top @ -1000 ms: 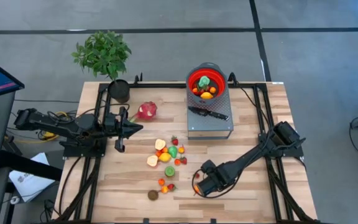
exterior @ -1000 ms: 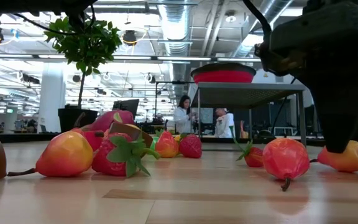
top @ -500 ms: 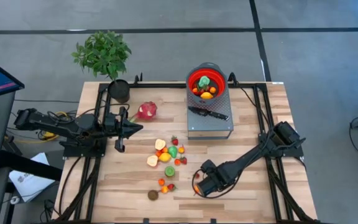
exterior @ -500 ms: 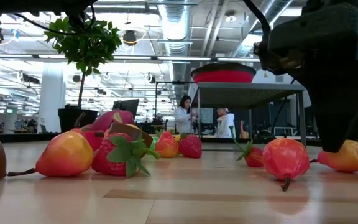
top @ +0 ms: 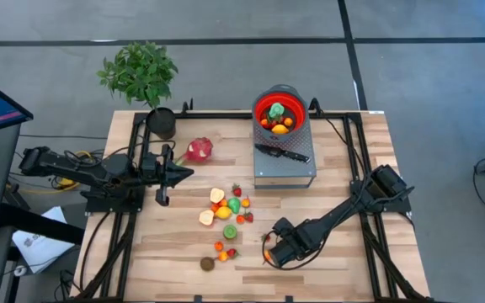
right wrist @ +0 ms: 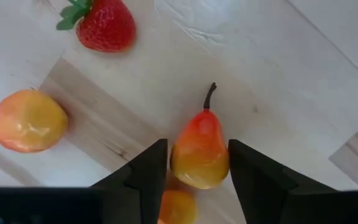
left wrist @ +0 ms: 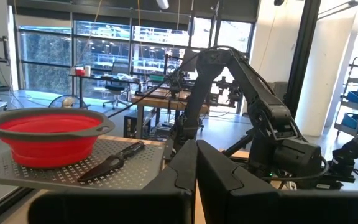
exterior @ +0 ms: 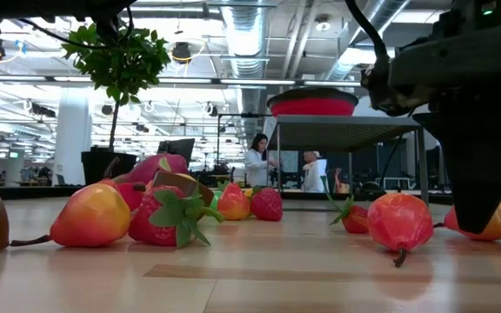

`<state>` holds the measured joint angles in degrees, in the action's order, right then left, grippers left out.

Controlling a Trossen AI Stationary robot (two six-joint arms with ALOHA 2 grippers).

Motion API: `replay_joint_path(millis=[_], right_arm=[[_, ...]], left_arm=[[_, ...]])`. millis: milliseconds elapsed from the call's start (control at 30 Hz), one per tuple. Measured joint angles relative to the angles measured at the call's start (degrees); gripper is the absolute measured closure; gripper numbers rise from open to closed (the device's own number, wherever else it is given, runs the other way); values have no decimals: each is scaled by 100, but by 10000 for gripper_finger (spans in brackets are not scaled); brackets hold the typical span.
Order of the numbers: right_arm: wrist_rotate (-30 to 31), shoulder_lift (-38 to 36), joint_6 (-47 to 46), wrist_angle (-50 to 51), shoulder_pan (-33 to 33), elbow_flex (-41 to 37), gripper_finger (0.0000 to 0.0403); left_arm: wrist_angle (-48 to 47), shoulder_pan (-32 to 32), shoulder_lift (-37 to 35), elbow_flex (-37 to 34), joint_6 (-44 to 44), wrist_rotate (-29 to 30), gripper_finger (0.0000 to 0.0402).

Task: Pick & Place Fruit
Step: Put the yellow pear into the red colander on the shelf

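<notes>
One pear (right wrist: 199,152) between right claw (right wrist: 197,163) fingers, stem pointing away; claw open, straddling, not yet gripping.

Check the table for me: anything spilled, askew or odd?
Nothing looks damaged. Loose fruit lies scattered mid-table, the dragon fruit apart from it. A knife lies askew on the perforated stand beside the red bowl. The right end effector straddles a pear.
</notes>
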<state>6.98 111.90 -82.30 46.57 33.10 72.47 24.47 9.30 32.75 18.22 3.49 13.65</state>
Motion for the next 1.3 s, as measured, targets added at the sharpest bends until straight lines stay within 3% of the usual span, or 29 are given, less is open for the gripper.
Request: replay_joint_path(millis=[267, 500, 767, 1133, 1300], right_arm=[[0, 0, 34, 2, -17, 0, 296], [2, 0, 313, 287, -11, 218, 293], [157, 0, 1376, 1953, -96, 1365, 303], [1133, -5, 2840, 4116, -356, 3435, 303], [1560, -182, 3691, 4290, -498, 3948, 304]], left_arm=[[-2, 0, -2, 0, 0, 0, 399], [-2, 0, -2, 0, 0, 0, 399], [-1, 0, -1, 0, 0, -1, 399], [0, 0, 0, 0, 0, -2, 399], [0, 0, -1, 0, 0, -1, 399]])
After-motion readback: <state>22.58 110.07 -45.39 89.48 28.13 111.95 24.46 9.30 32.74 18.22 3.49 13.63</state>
